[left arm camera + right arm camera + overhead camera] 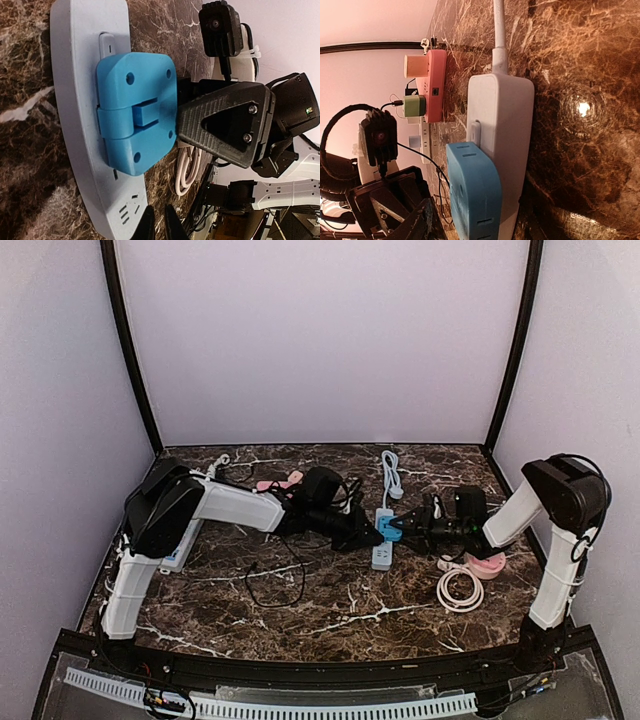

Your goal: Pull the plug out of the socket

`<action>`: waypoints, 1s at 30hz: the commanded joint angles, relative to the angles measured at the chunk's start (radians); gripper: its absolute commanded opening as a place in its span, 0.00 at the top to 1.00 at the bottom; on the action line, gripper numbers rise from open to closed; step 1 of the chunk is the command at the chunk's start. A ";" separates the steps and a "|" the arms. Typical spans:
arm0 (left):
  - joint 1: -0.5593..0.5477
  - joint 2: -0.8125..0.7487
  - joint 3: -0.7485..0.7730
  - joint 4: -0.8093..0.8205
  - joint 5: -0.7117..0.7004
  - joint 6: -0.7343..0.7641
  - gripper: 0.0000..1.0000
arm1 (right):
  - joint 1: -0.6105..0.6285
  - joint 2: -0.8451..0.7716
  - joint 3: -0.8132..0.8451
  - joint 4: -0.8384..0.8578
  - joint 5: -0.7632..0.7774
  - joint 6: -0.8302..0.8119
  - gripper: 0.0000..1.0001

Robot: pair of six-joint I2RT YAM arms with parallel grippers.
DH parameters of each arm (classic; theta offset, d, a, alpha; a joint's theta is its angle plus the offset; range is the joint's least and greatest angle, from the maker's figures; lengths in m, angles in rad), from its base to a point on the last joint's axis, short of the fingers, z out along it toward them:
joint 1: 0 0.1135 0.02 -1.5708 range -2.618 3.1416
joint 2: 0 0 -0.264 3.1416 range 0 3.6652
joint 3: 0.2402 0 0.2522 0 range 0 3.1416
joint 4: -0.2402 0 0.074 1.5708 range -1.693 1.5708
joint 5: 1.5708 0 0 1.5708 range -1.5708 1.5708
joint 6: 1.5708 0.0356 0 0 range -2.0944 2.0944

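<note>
A blue plug sits plugged into a white power strip at mid-table. The left wrist view shows the plug seated flat on the strip. My left gripper is just left of the plug. Its fingertips are close together and hold nothing, beside the strip's near end. My right gripper comes from the right. One of its black fingers touches the plug's side. In the right wrist view the plug and strip fill the centre, and my own fingertips show at the bottom edge.
A pink power strip with a beige and a green plug lies at the back left, also in the top view. Another white strip lies far left. A coiled white cable, a pink object and a loose black cable lie nearby.
</note>
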 commanded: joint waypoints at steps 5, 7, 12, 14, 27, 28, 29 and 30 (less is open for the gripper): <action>-0.010 0.051 0.035 0.007 0.020 -0.047 0.97 | -0.005 0.010 0.005 0.040 -0.041 0.016 0.52; -0.013 0.061 0.035 -0.001 0.017 -0.055 1.00 | -0.005 0.011 0.004 0.046 -0.047 0.020 0.54; -0.013 0.074 0.035 -0.049 -0.003 -0.068 1.00 | -0.005 0.018 0.006 0.060 -0.057 0.031 0.58; -0.013 0.077 0.036 -0.076 -0.016 -0.069 1.00 | -0.005 0.025 0.008 0.068 -0.060 0.038 0.61; -0.015 0.099 0.054 -0.193 -0.064 -0.077 1.00 | -0.006 0.046 -0.017 0.192 -0.093 0.139 0.81; -0.015 0.100 0.056 -0.195 -0.065 -0.077 1.00 | -0.005 0.046 -0.022 0.210 -0.095 0.149 0.83; -0.015 0.103 0.059 -0.200 -0.065 -0.077 1.00 | -0.005 0.047 -0.028 0.225 -0.098 0.159 0.84; -0.015 0.105 0.062 -0.203 -0.064 -0.076 1.00 | -0.005 0.049 -0.033 0.240 -0.101 0.167 0.85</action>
